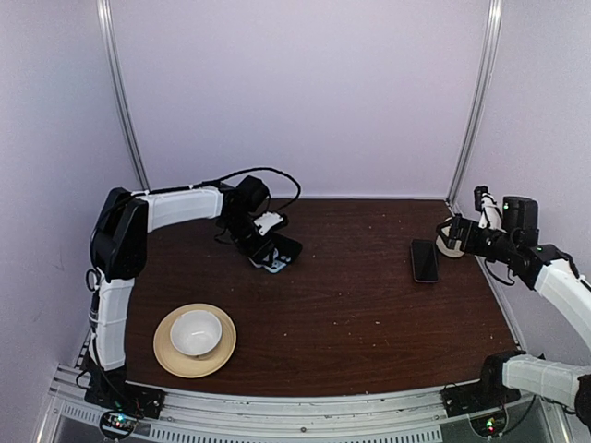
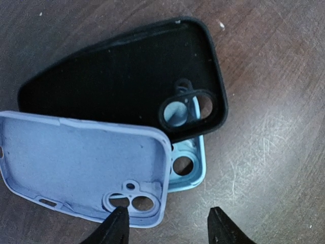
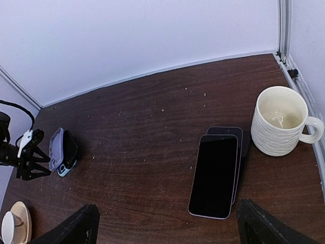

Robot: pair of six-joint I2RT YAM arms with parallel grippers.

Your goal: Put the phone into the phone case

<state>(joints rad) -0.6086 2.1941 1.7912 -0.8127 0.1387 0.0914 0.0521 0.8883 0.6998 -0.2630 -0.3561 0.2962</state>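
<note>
my right wrist alone shows the black phone (image 3: 227, 131) under a light-rimmed phone (image 3: 213, 175), on the right. the phone case (image 2: 127, 76) lies far left, my left gripper (image 2: 166, 222) half open beside it, my right gripper (image 3: 165, 223) open wide. scratched brown table (image 1: 351, 314), pale walls (image 1: 295, 92).

Mug (image 3: 279, 122) close right of phone (image 3: 226, 131); second phone (image 3: 214, 175) atop it; bare table (image 3: 142, 127) left.

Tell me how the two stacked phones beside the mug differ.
Rim: the top phone has a light rim; the lower phone looks all dark. Stacking: the top phone shows fully, screen up; the lower phone is mostly covered, only its far and right edges showing. Shared: both lie flat, roughly aligned, beside the mug.
</note>
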